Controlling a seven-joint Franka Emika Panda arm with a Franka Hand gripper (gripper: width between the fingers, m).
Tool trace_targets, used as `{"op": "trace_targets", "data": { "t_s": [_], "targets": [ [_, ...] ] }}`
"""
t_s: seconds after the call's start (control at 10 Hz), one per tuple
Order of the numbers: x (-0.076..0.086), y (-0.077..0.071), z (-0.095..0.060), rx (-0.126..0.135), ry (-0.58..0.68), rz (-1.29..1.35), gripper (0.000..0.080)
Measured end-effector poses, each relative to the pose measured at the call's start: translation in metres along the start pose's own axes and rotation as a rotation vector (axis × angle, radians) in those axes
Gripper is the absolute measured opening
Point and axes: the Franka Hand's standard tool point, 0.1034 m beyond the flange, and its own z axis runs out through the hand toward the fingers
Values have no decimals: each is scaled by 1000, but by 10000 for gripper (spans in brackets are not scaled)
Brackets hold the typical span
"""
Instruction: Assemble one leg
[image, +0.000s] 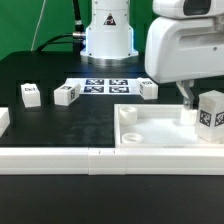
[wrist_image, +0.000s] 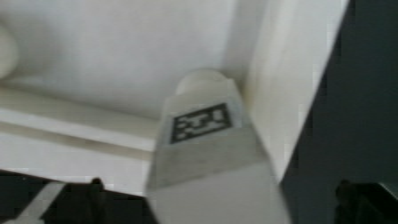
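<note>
My gripper (image: 201, 99) hangs at the exterior view's right, open around a leg (image: 211, 113), a small white block with a black-and-white tag. The leg is upright at the right end of the large white square tray-like part (image: 160, 128). In the wrist view the leg (wrist_image: 201, 125) is between the dark fingers (wrist_image: 71, 203) of the gripper (wrist_image: 217, 208), with the tray part (wrist_image: 125, 60) behind it. I cannot tell whether the leg touches the tray part. Three more legs (image: 30, 95), (image: 66, 94), (image: 148, 89) lie on the black table.
The marker board (image: 105, 84) lies at the back by the arm's base. Long white border bars (image: 60, 158) run along the front edge. Another white piece (image: 3, 120) shows at the far left.
</note>
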Motion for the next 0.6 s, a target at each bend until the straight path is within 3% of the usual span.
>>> {"op": "trace_targets", "data": {
  "t_s": [0.2, 0.4, 0.5, 0.6],
  "targets": [
    [0, -1, 0, -1, 0, -44, 649],
    [0, -1, 1, -1, -1, -44, 382],
    [0, -1, 1, -1, -1, -44, 290],
    [0, -1, 1, -1, -1, -44, 290]
  ]
}}
